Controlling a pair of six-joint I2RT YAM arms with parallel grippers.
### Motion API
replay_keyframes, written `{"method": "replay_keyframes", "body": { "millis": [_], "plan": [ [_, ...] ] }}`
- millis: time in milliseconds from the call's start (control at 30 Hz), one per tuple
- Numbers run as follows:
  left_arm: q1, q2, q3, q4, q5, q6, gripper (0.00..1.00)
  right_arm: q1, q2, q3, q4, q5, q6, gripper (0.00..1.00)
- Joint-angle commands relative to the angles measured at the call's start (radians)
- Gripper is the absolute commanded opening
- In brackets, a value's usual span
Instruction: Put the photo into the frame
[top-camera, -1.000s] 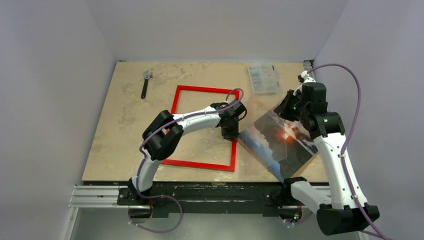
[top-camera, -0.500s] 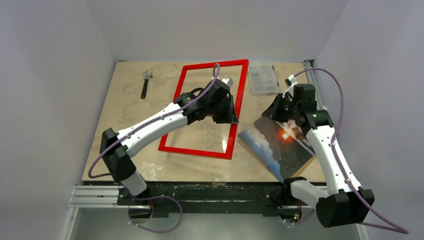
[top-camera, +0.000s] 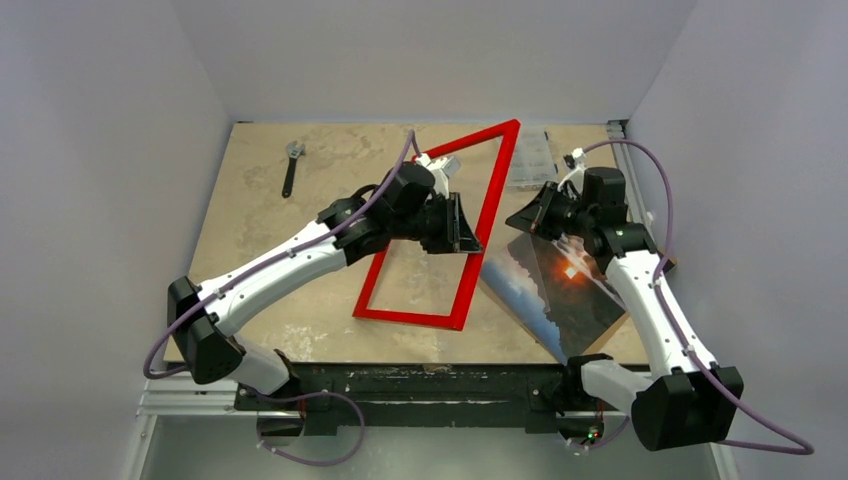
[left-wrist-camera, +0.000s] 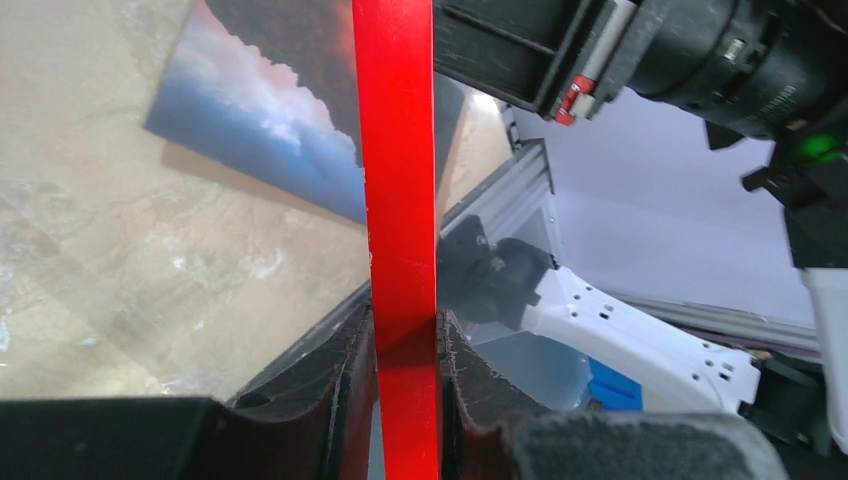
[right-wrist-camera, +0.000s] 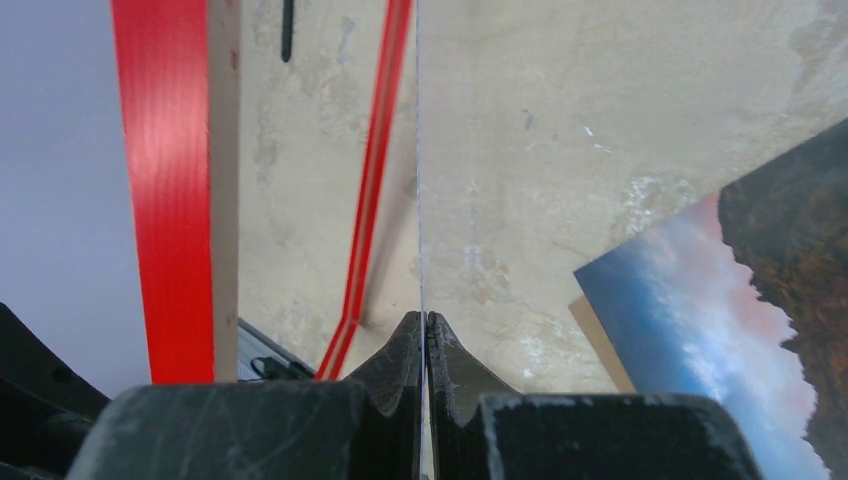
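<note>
The red frame (top-camera: 492, 190) stands tilted, its left edge low near the table and its right edge raised. My left gripper (top-camera: 468, 232) is shut on its right side bar; in the left wrist view the red bar (left-wrist-camera: 395, 150) sits clamped between both pads (left-wrist-camera: 405, 370). The photo (top-camera: 560, 290) lies face up at the right on a brown backing board (right-wrist-camera: 600, 345). My right gripper (top-camera: 530, 215) hovers above the photo's far corner, shut on a thin clear sheet seen edge-on (right-wrist-camera: 419, 200) between its fingertips (right-wrist-camera: 425, 335). The frame (right-wrist-camera: 170, 180) stands just left of that sheet.
A black wrench (top-camera: 291, 165) lies at the far left of the table. A clear plastic parts box (top-camera: 532, 160) sits at the back, partly behind the frame's raised corner. The table's right edge and rail run close behind the right arm.
My left arm has raised the frame from flat to steeply tilted with its right edge up, shifting it right. My right gripper has moved slightly left with the clear sheet.
</note>
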Motion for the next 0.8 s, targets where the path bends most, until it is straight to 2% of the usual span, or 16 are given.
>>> {"method": "replay_keyframes", "body": {
  "millis": [0, 300, 433, 500, 633, 767],
  "plan": [
    [-0.001, -0.085, -0.033, 0.183, 0.073, -0.036, 0.0, -0.001, 0.006, -0.015, 0.174, -0.102, 0.091, 0.0],
    [-0.015, -0.082, -0.075, 0.253, 0.116, -0.08, 0.0, -0.001, 0.016, -0.02, 0.302, -0.189, 0.197, 0.0],
    [-0.017, -0.073, -0.091, 0.283, 0.136, -0.094, 0.0, -0.001, -0.002, -0.069, 0.422, -0.246, 0.297, 0.0],
    [-0.017, -0.066, -0.091, 0.281, 0.144, -0.097, 0.04, -0.001, -0.016, -0.088, 0.469, -0.255, 0.338, 0.0],
    [-0.017, -0.056, -0.078, 0.253, 0.146, -0.088, 0.19, -0.001, -0.049, -0.114, 0.521, -0.262, 0.384, 0.0],
    [-0.017, -0.021, -0.02, 0.174, 0.149, -0.064, 0.44, -0.001, -0.074, -0.127, 0.558, -0.258, 0.426, 0.0]
  ]
}}
